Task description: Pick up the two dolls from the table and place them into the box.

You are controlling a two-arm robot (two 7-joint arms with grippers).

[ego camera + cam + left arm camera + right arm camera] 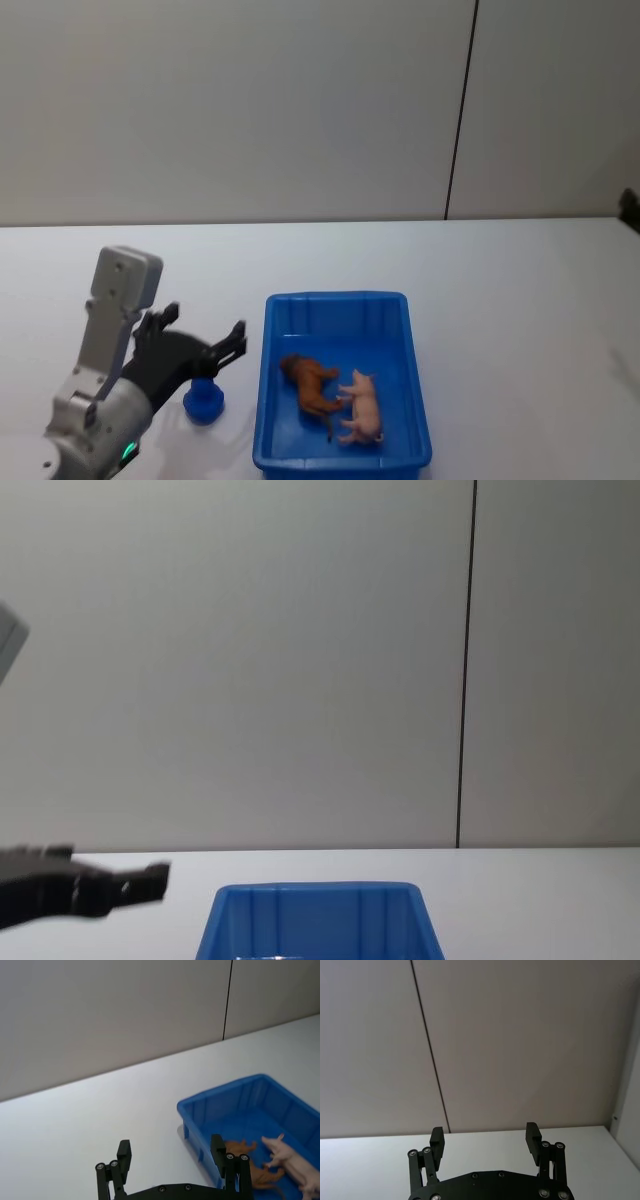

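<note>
Both dolls lie inside the blue box [335, 298]: the reddish-brown doll [308, 383] on the left and the pale pink doll [362, 408] beside it, touching. My left gripper [205, 323] hovers open and empty over the table [520, 300], just left of the box. In the left wrist view its open fingers [124, 1149] frame bare table, with the box [225, 1089], brown doll [240, 1149] and pink doll [290, 1157] off to one side. My right gripper [484, 1134] is open and empty, facing the wall above the table's far edge.
A small blue round object [203, 401] stands on the table below my left gripper, left of the box. A plain wall with a dark vertical seam [460, 110] rises behind the table. The chest view has the left gripper [130, 880] beside the box [315, 888].
</note>
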